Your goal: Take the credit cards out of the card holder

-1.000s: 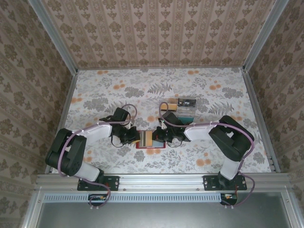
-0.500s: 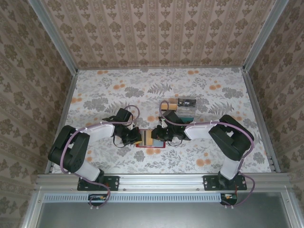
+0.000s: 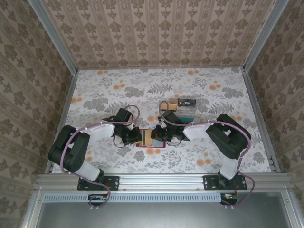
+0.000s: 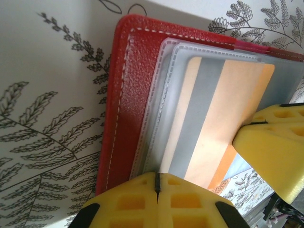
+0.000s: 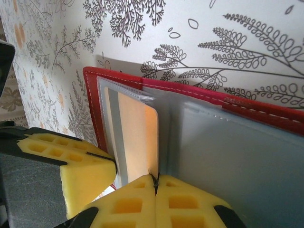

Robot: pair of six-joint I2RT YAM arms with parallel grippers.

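Note:
The red card holder (image 3: 151, 145) lies open on the floral cloth between both arms, its clear sleeves (image 4: 164, 95) showing. A tan-gold card (image 4: 237, 95) with a grey stripe sits in it, partly out of the sleeve. My left gripper (image 4: 157, 180) is shut on the sleeve edge at the holder's left side (image 3: 137, 137). My right gripper (image 5: 154, 180) is shut on the tan-gold card's (image 5: 135, 133) near edge by the holder's fold (image 3: 160, 136). A black card (image 3: 186, 101) and a teal card (image 3: 186, 111) lie in a clear tray behind.
A small tan piece (image 3: 166, 106) lies left of the black card. The red cover (image 5: 92, 104) rests flat on the cloth. Both arms crowd the holder; the table (image 3: 109, 90) is walled at the back and sides.
My left gripper has stayed at the holder's left edge. The right gripper has edged slightly left over the fold. The holder has stayed in place.

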